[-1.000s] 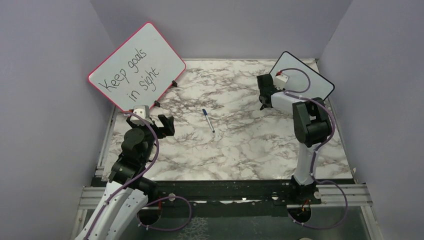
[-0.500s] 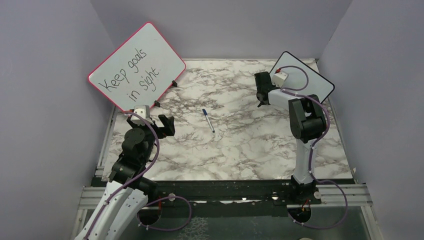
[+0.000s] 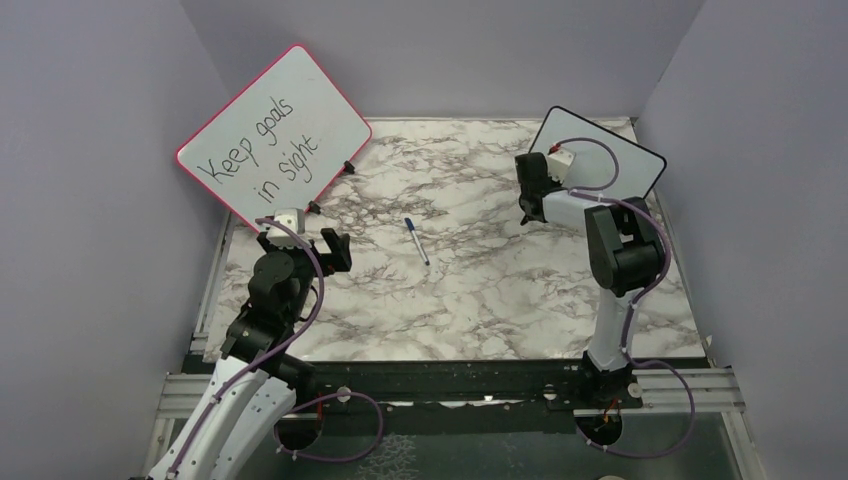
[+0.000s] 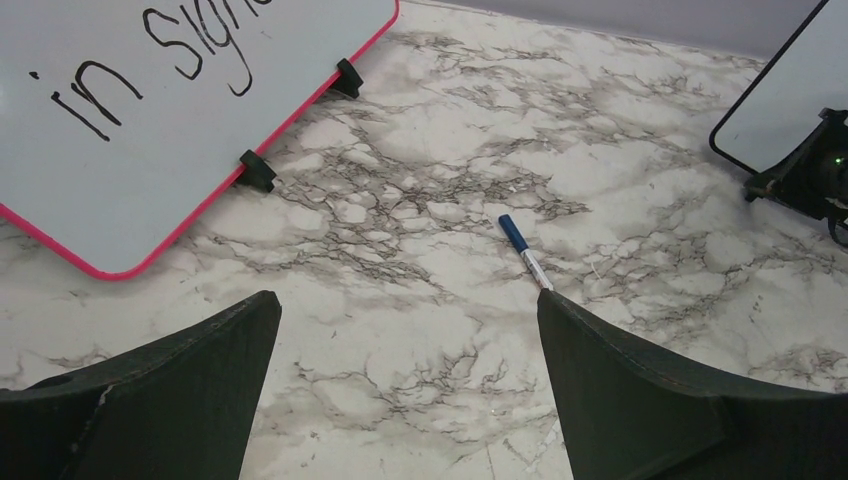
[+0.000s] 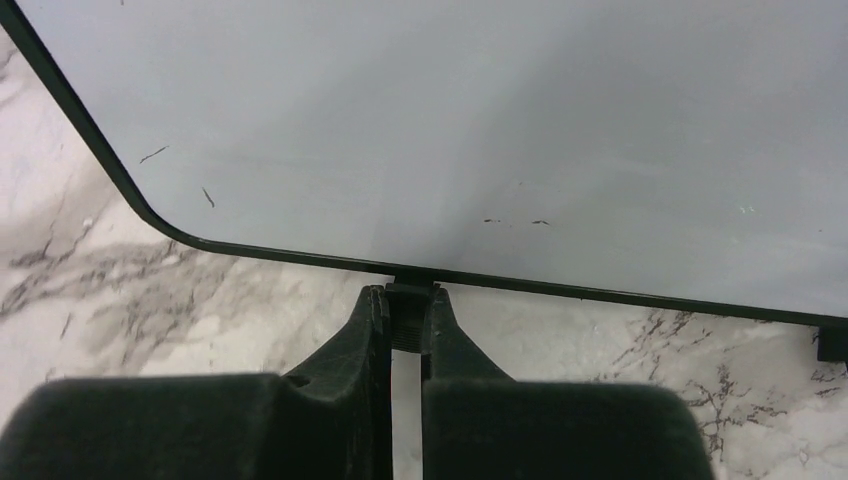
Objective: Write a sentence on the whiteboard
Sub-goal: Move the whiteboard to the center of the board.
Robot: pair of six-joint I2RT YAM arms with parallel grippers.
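The black-framed whiteboard (image 3: 600, 150) stands at the back right, blank apart from a few small marks; it fills the top of the right wrist view (image 5: 480, 120). No blue sentence shows on it. My right gripper (image 3: 527, 205) is shut on one of the whiteboard's black feet (image 5: 410, 318) at its lower edge. A blue-capped marker (image 3: 417, 241) lies on the marble mid-table, also in the left wrist view (image 4: 524, 251). My left gripper (image 3: 333, 250) is open and empty, high over the table to the marker's left.
A larger red-framed board (image 3: 272, 135) reading "Keep goals in sight" stands at the back left on black feet (image 4: 257, 171). Purple walls close in the marble table (image 3: 470, 300) on three sides.
The right gripper has shifted slightly with the black-framed whiteboard, which has turned a little and sits more upright. The left arm has barely moved. The marker has not moved.
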